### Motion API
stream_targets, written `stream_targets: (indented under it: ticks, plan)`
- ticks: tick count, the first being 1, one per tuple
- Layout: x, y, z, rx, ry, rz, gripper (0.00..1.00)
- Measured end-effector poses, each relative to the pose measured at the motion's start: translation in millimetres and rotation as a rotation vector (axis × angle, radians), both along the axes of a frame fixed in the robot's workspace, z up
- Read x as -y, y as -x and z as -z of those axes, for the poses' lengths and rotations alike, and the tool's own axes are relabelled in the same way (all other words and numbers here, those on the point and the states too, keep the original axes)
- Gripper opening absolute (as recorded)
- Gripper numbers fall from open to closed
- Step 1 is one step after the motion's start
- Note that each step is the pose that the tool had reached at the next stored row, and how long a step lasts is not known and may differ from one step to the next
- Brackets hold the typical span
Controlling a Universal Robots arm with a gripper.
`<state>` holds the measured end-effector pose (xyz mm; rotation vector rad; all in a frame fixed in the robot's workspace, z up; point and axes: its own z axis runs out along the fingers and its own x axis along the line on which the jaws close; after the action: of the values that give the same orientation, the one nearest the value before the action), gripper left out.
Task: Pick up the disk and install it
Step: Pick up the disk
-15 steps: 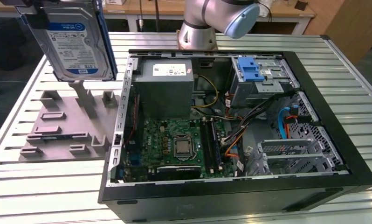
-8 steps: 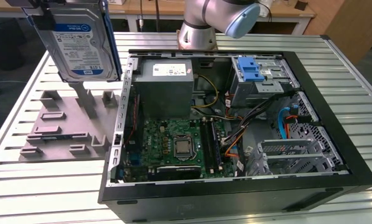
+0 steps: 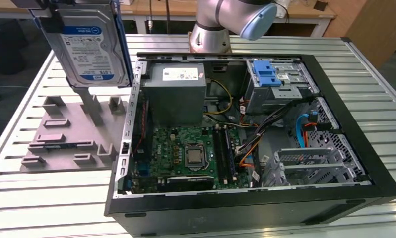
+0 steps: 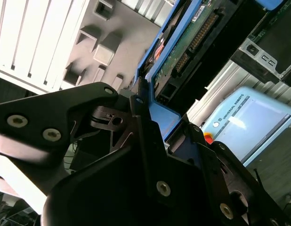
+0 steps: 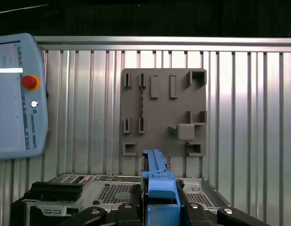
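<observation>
Exterior view: the disk is in the air and hangs upright, label toward the camera. It's clear of the grey fixture plate, which lies on the table between the table's edge on the exterior view's left and the open PC case. The disk hangs over the plate's far end, just outside the case wall. Inside the case, at the far corner on the exterior view's right, I see the drive cage with a bare blue bracket on top.

Second wrist view: the gripper is closed down on the disk's blue frame, with black fingers pressed on either side. The circuit-board side of the disk runs away from the jaws. I can't see any gap, so the grip looks firm.

First wrist view: looking down past the gripper, the blue frame edge of the disk sits straight between the fingers. The fixture plate is well below it, and the teach pendant lies at the table's edge.

My read is that the pick is done and I'm in the carry phase; the install hasn't started. The install calls for crossing the case wall with clearance, turning the disk to match the cage opening, and keeping the cables by the cage out of the path. A slight skew in the frame rails would probably jam it.
</observation>
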<state>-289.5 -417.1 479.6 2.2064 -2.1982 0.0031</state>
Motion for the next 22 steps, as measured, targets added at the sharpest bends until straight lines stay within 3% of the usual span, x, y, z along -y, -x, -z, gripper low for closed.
stream_targets:
  ticks: [22]
  plan:
    - [7.5, -22.5, 1.0, 0.0000, 0.0000, 0.000, 0.36]
